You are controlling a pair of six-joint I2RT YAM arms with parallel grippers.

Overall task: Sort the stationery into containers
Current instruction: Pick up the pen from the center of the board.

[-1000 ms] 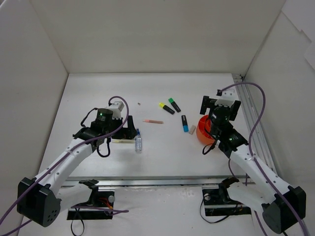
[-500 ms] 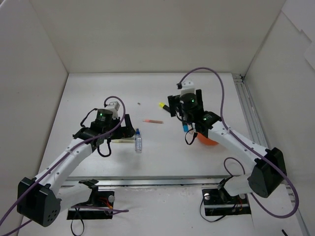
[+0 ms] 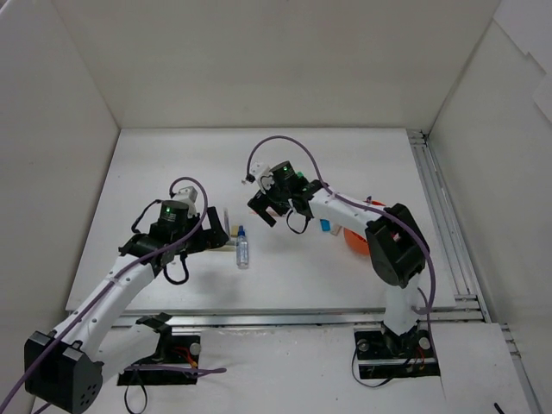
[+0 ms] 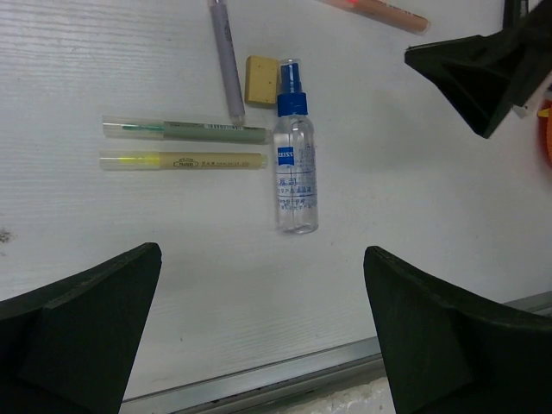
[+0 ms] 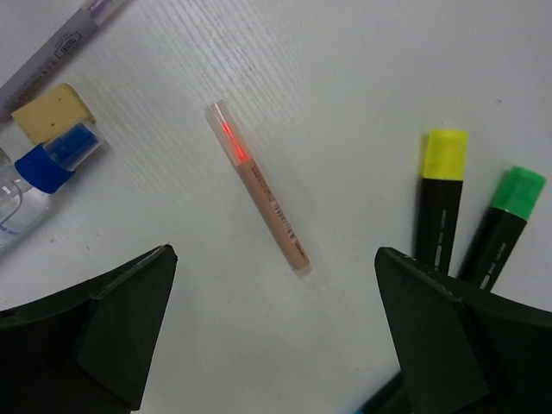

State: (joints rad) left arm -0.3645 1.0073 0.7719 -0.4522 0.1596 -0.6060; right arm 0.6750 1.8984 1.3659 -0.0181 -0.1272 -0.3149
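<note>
Both my claws are spread wide.
My right claw (image 5: 276, 259) hangs over the red pen (image 5: 259, 185), white table (image 5: 345, 86) either side; my left claw (image 4: 261, 254) hangs beside the spray bottle (image 4: 295, 164).

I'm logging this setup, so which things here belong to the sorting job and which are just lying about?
Job: spray bottle, eraser, grey pen, green pen, yellow pen, red pen, yellow-capped highlighter, green-capped highlighter, orange pot.
Just there: metal rail, purple cable.
</note>
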